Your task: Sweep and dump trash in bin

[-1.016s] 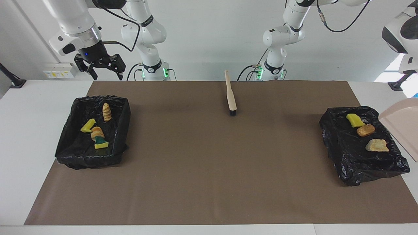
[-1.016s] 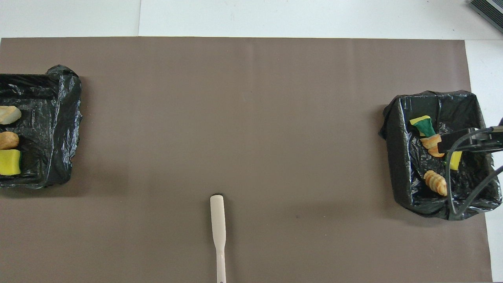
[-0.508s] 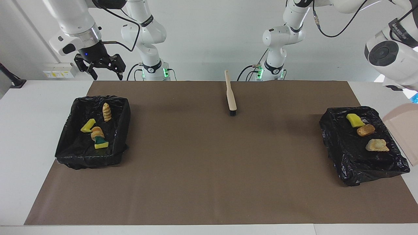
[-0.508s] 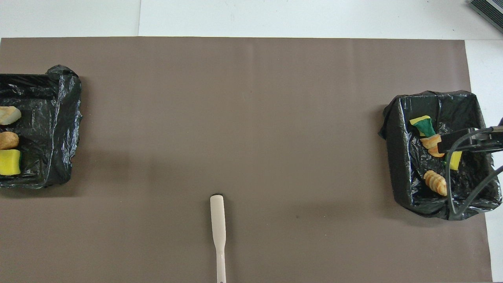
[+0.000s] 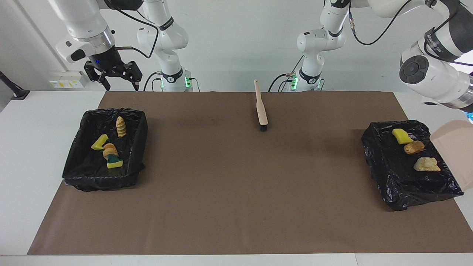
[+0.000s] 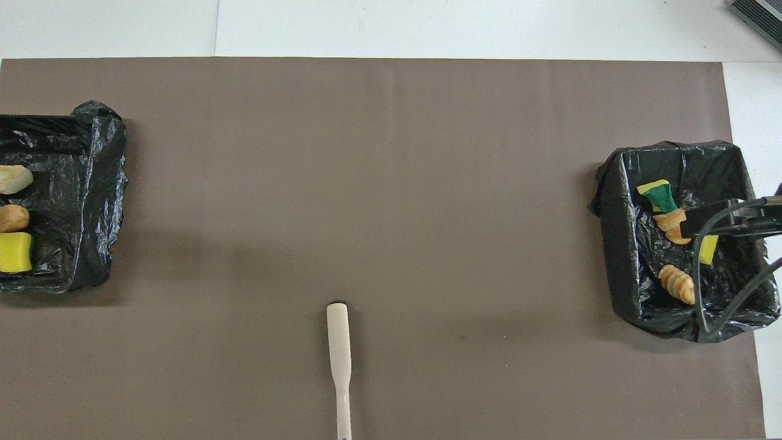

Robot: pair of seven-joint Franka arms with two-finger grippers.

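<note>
The dustpan (image 5: 452, 146) has come down a little and drifted toward the bin (image 5: 374, 149) at the left arm's end. The left pincer is out of shot, presumably pinching it. All the trash (image 5: 414, 147) sits in that bin and the other bin (image 5: 138, 142), none on the table (image 5: 236, 192), so dumping looks done. The right pincer (image 5: 112, 77) waits spread over its bin.
</note>
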